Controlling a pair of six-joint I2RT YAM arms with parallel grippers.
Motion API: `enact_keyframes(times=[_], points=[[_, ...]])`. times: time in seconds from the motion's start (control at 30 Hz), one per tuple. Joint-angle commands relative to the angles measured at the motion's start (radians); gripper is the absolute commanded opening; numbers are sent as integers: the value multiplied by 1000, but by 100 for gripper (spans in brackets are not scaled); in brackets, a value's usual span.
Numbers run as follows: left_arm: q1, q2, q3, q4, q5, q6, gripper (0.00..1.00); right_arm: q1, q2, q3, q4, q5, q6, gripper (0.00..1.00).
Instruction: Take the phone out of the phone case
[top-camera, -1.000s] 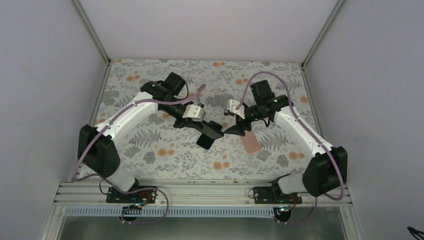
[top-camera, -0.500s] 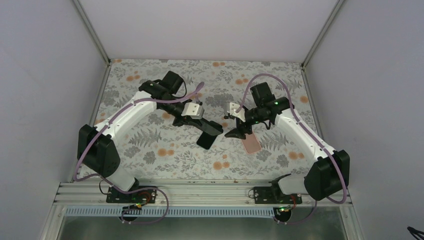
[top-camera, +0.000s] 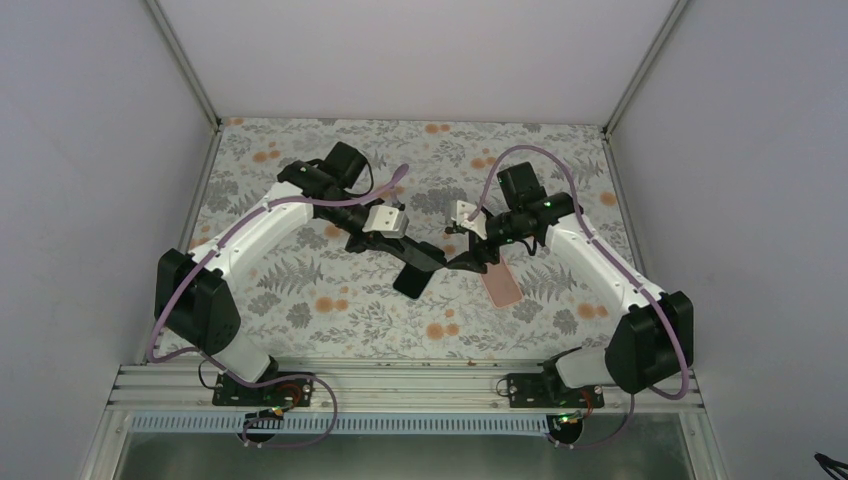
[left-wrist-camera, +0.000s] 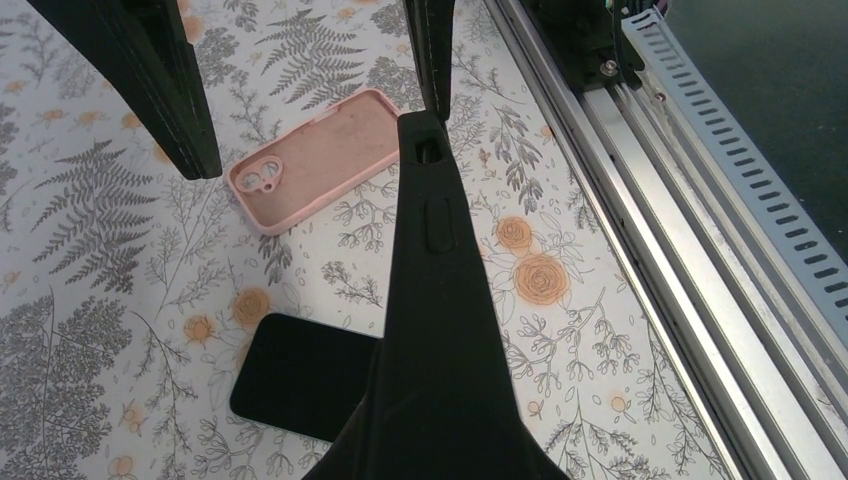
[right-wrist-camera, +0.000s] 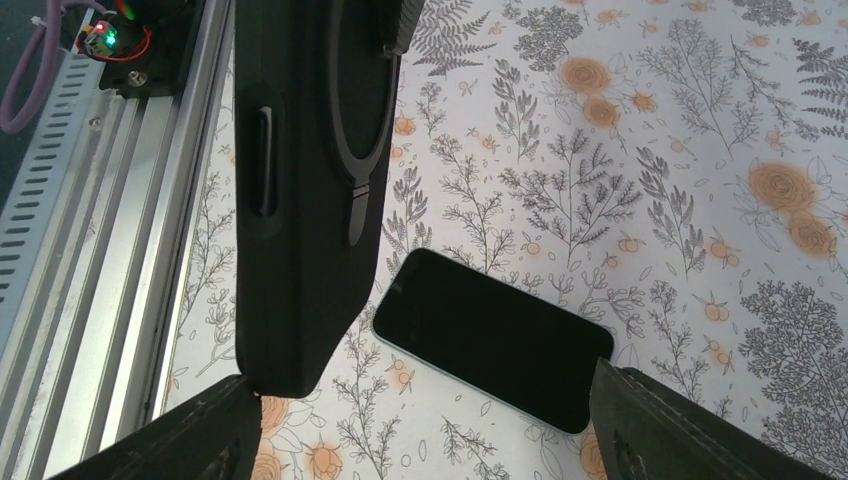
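Observation:
The black phone (right-wrist-camera: 490, 340) lies flat, screen up, on the floral table; it also shows in the left wrist view (left-wrist-camera: 300, 375) and the top view (top-camera: 408, 284). My left gripper (top-camera: 418, 254) is shut on the black phone case (left-wrist-camera: 432, 290) and holds it edge-up above the phone. The case also shows in the right wrist view (right-wrist-camera: 300, 200). My right gripper (right-wrist-camera: 420, 385) is open and holds nothing. Its fingers (left-wrist-camera: 160, 90) stand around the case's far end, one finger close beside the case tip.
An empty pink phone case (left-wrist-camera: 318, 158) lies open side up on the table to the right of the phone, also in the top view (top-camera: 502, 287). The aluminium rail (left-wrist-camera: 640, 200) runs along the table's near edge.
My right gripper has shifted slightly left, closer to the end of the black case. The left gripper, the case and the phone have barely moved.

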Motion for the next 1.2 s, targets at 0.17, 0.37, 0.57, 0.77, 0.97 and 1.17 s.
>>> enact_keyframes(times=[0.17, 0.37, 0.57, 0.77, 0.97, 1.17], points=[[-1, -26, 9, -3, 94, 21, 2, 7, 3, -11, 138, 78, 64, 83], [-2, -26, 12, -22, 132, 34, 2, 6, 27, -12, 249, 181, 111, 80], [-9, -9, 24, -53, 175, 51, 2, 5, 42, 16, 330, 256, 143, 79], [-11, 19, 42, -40, 255, 41, 2, 49, 87, 102, 287, 231, 156, 79], [-11, 66, 102, -88, 340, 68, 2, 172, 98, 159, 309, 217, 245, 79], [-12, 83, 143, -111, 382, 72, 2, 198, 142, 177, 301, 50, 269, 80]])
